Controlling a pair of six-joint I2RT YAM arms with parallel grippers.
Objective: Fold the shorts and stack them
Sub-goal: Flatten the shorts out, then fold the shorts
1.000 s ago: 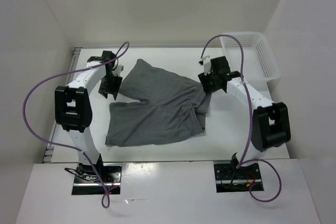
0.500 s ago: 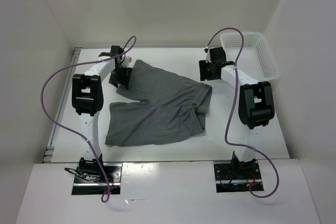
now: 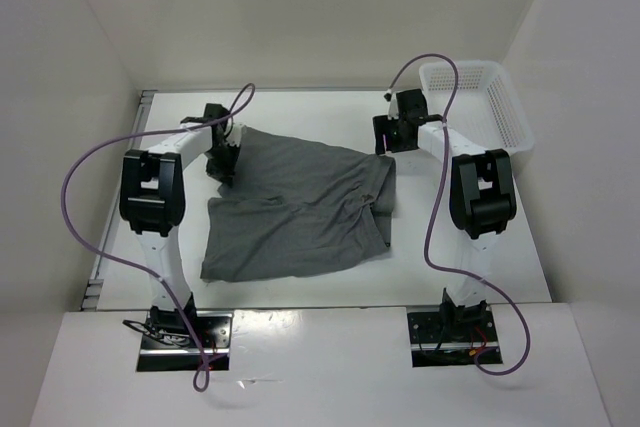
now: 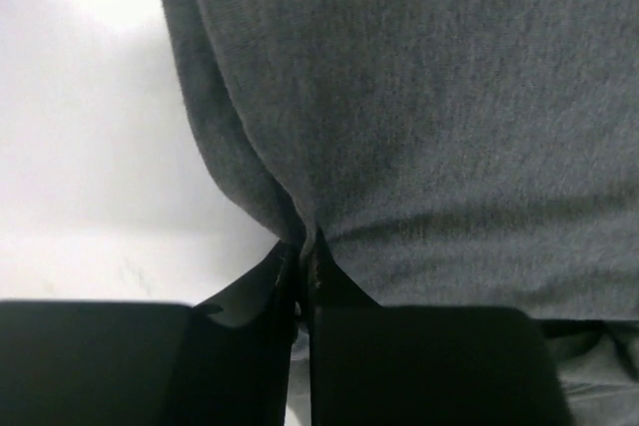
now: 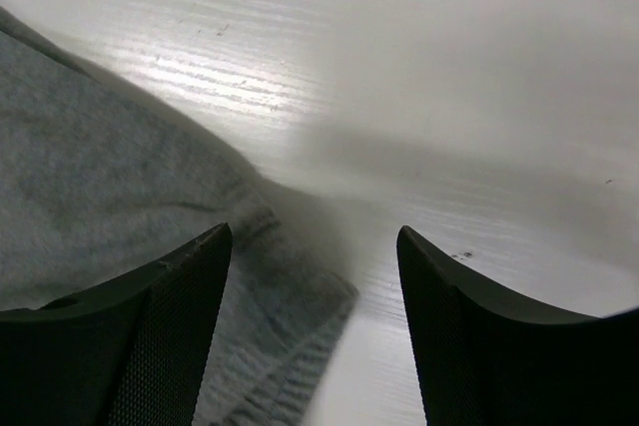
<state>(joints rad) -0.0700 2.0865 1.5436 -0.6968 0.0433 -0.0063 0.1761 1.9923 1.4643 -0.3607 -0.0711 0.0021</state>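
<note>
The grey shorts [image 3: 295,202] lie spread on the white table, waistband to the right and legs to the left. My left gripper [image 3: 222,155] is at the far left leg hem and is shut on a pinch of the shorts' fabric [image 4: 329,127], seen bunched between the fingers [image 4: 265,291]. My right gripper [image 3: 388,135] is open just above the table at the far right waistband corner [image 5: 290,346]. The waistband lies between its fingers [image 5: 170,326], not gripped.
A white plastic basket [image 3: 478,107] stands at the far right corner, just right of my right arm. White walls enclose the table on three sides. Purple cables loop above both arms.
The right gripper has moved a little toward the far edge. The left gripper pulled the far leg out flatter and to the left. The right gripper moved off the waistband to its far corner.
</note>
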